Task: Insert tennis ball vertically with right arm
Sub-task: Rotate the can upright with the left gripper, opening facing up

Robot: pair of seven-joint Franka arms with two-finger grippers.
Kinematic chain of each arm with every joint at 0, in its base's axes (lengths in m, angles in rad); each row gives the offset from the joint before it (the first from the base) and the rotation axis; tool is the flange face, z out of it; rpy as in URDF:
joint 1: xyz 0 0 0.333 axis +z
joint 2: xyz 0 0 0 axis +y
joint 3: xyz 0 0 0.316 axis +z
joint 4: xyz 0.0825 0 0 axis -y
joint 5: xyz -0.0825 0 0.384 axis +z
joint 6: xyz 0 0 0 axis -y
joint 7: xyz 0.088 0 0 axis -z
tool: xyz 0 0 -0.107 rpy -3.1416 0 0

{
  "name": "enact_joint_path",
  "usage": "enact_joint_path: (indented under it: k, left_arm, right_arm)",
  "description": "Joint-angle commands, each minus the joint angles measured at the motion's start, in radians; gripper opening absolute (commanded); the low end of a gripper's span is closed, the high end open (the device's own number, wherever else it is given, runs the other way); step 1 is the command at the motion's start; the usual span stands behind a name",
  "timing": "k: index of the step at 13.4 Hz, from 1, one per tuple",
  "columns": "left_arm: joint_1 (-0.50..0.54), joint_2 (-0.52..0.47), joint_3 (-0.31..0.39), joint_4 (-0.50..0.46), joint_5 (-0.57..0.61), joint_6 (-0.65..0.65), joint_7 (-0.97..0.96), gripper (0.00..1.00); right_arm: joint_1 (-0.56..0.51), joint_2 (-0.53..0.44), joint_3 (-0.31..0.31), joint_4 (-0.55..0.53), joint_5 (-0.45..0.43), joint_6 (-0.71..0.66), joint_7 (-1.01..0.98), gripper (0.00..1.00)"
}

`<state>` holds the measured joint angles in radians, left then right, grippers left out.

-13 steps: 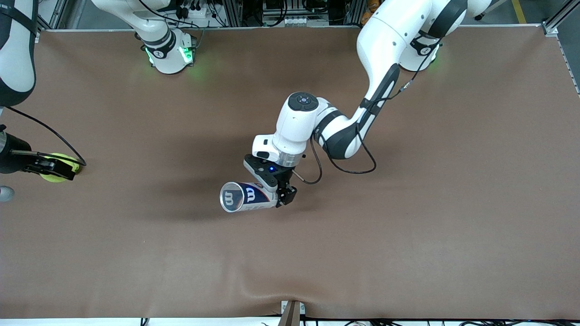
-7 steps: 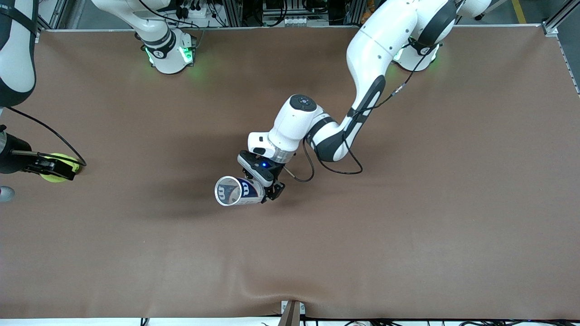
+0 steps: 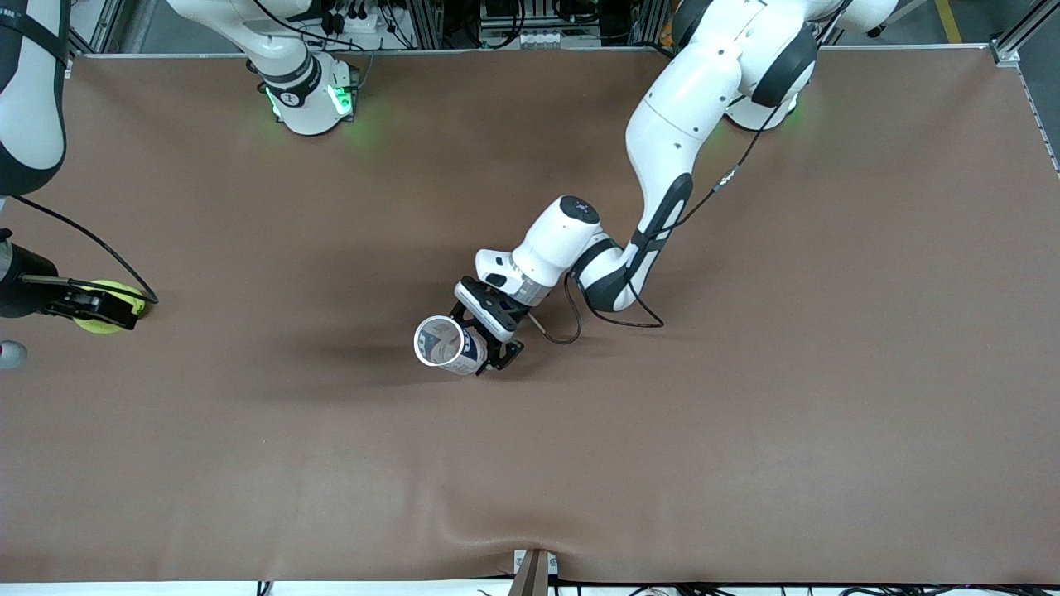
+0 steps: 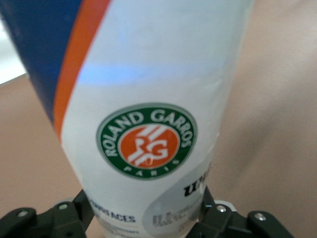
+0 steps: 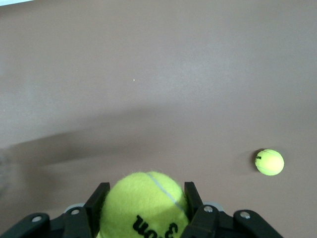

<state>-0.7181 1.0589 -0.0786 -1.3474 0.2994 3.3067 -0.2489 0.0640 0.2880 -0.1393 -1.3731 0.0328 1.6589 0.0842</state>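
Altogether: two tennis balls (image 5: 144, 206) (image 5: 269, 162), one can (image 3: 447, 344), two arms.

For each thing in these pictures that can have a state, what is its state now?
Ball can: held by the left pincer mid-table, open mouth facing up.
Held tennis ball: gripped in the right pincer at the right arm's end.
Second tennis ball: lying free on the table.

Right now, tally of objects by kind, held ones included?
Yellow-green felt tennis balls: 2, one gripped, one lying loose
White-and-blue cylindrical ball can: 1, gripped
Total: 3
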Motion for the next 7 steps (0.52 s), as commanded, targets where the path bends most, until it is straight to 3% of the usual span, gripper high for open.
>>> enact_joint_path:
  k: [1,7]
  left_arm:
    - [-0.007,0.027,0.014,0.001,-0.006,0.074,-0.004,0.82]
    - [0.002,0.092,0.03,-0.001,-0.005,0.185,0.039,0.82]
  right_arm:
    - [-0.001,0.002,0.003,0.011,-0.013,-0.005,0.017,0.0]
    - [0.0,0.002,0.003,0.011,-0.013,-0.005,0.017,0.0]
